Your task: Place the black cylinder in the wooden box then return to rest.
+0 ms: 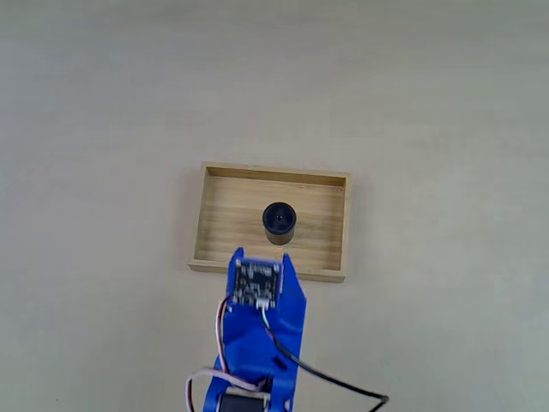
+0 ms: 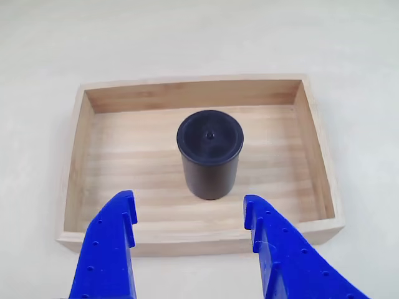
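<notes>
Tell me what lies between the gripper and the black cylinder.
In the other view, the wooden box's near wall and bare floor separate the open gripper from the upright black cylinder.

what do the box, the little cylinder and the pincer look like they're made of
Shallow rectangular light wooden box: unfinished-looking wood, visible plank grain. Small upright black cylinder: probably plastic, smooth with a faint sheen on top. Blue two-finger pincer: likely printed plastic, matte, dotted with small holes.
</notes>
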